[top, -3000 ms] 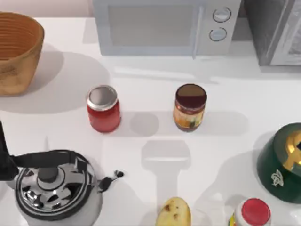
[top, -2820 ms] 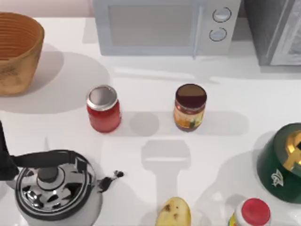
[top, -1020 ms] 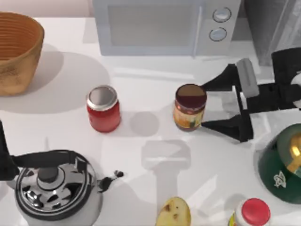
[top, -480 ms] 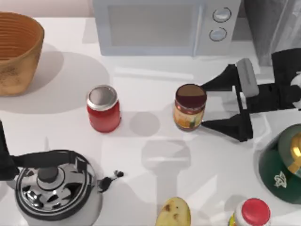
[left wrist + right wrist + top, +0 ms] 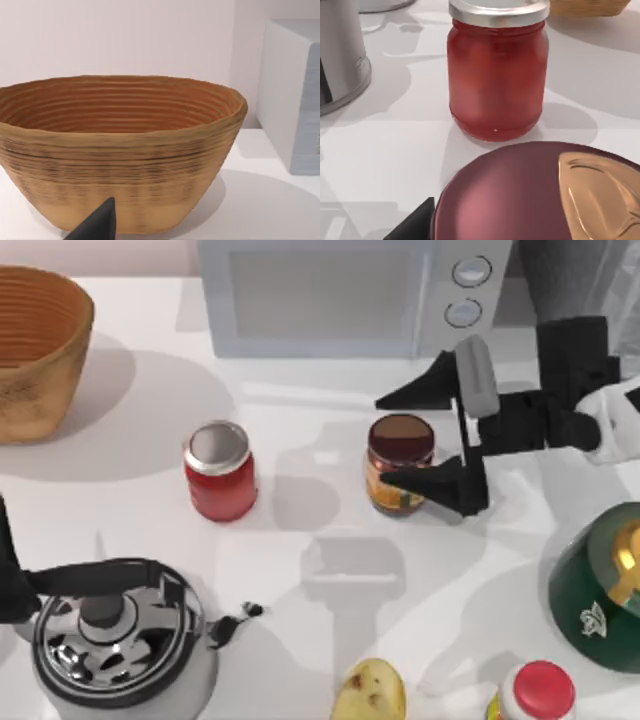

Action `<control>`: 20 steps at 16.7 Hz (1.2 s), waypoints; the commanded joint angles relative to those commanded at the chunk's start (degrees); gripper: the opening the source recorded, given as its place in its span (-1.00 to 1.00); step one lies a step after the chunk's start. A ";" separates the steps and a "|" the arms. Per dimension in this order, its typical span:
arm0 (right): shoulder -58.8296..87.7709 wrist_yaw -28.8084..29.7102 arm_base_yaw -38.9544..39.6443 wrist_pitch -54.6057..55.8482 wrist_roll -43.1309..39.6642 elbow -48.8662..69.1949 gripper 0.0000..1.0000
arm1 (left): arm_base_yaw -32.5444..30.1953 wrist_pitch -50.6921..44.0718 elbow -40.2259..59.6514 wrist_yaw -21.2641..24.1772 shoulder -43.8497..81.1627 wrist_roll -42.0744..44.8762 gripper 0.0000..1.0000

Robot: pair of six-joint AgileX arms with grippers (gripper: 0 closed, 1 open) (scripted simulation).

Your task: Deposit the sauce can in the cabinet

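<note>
The sauce can [image 5: 400, 465], with a maroon lid and a yellow-orange label, stands upright mid-table in front of the microwave. My right gripper [image 5: 388, 440] reaches in from the right and is open, with one finger on the far side of the can and the other on its near side, across the label. The right wrist view shows the can's maroon lid [image 5: 535, 195] close up. The dark grey cabinet [image 5: 575, 275] stands at the back right, partly behind my right arm. My left arm [image 5: 8, 580] is parked at the table's left edge.
A red jar [image 5: 220, 472] with a silver lid stands left of the can, also seen as the red jar [image 5: 496, 75]. A white microwave [image 5: 330, 295] is at the back, a wicker basket [image 5: 35, 350] back left, a kettle [image 5: 115, 635] front left and a green pot [image 5: 600, 590] front right.
My right arm came in from the right and, in the last half second, slid left until its open fingers flank the sauce can. The can has barely moved.
</note>
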 joint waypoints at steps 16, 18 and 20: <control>4.51 0.87 1.41 12.21 3.33 -4.67 0.55 | 0.00 0.00 0.00 0.00 0.00 0.00 1.00; 4.51 0.87 1.41 12.21 3.33 -4.67 0.25 | 0.00 0.00 0.00 0.00 0.00 0.00 1.00; 4.51 0.87 1.41 12.21 3.33 -4.67 -0.06 | 0.00 0.00 0.00 0.00 0.00 0.00 1.00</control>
